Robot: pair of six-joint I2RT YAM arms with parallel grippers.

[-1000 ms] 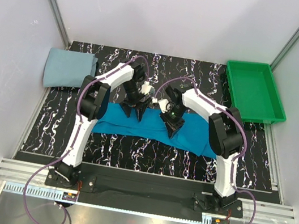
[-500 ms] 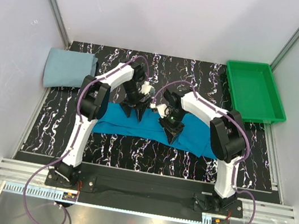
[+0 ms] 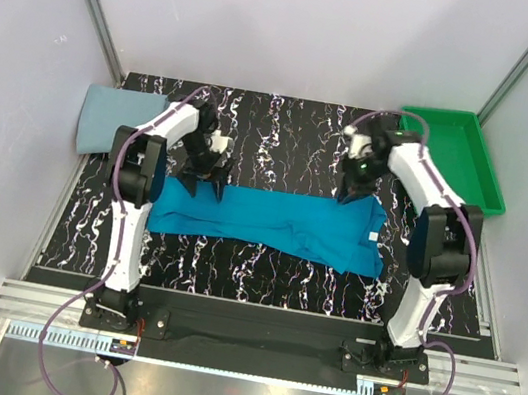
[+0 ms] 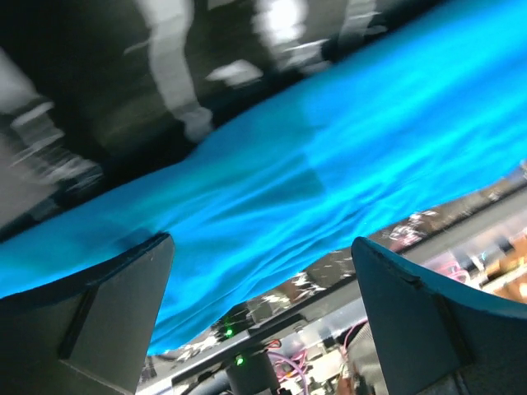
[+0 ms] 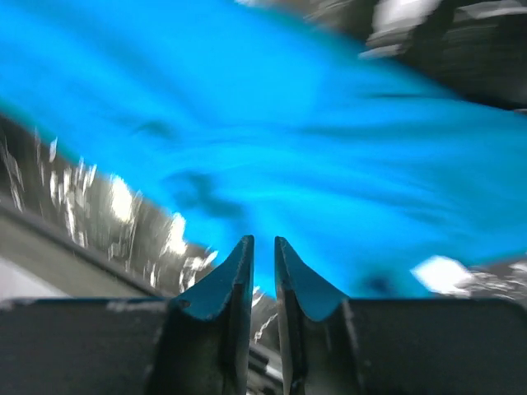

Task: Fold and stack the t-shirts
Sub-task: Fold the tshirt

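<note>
Teal t-shirt (image 3: 270, 224) spread across tabletop (image 3: 285, 130) centre, 9 to 3 o'clock. Grey-blue t-shirt (image 3: 119, 123) folded at 10. Green tray (image 3: 452, 163) at 2, apart from both. Left gripper (image 3: 210, 182) released over teal's 9 end. Right gripper (image 3: 352, 194) clenched at 3 end; pinch on cloth unclear.

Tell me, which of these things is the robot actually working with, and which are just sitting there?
Part of the job:
teal t-shirt, spread out on the table
grey-blue t-shirt, folded at the far left

Just lying about:
green tray, far right
</note>
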